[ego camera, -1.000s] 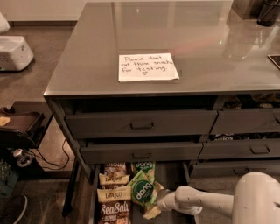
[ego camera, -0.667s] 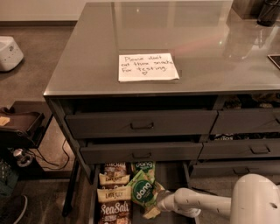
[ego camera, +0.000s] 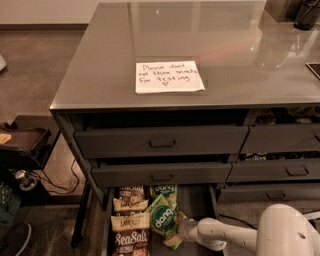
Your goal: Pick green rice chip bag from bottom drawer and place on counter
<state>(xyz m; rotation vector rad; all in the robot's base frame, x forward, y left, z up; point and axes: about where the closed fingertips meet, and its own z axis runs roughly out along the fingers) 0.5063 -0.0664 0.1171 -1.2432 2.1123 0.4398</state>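
Note:
The green rice chip bag (ego camera: 162, 220) lies tilted in the open bottom drawer (ego camera: 196, 206), its pale end (ego camera: 173, 242) toward the front. My gripper (ego camera: 181, 233) reaches in from the right on a white arm (ego camera: 225, 235) and sits against the bag's lower right edge. The bag rests among the other snacks in the drawer. The counter (ego camera: 225, 45) is above, glossy grey, with a white handwritten note (ego camera: 169, 76) on it.
A paler-green dang bag (ego camera: 164, 190) lies behind the brighter one. Brown-and-cream Sea Salt bags (ego camera: 131, 235) fill the drawer's left side. Two upper drawers (ego camera: 162, 142) stand slightly open above. Dark objects (ego camera: 305, 12) sit at the counter's back right. A dark cart (ego camera: 25, 145) stands at left.
A white object at the far left has slid almost out of view. My gripper and the green bag have hardly moved.

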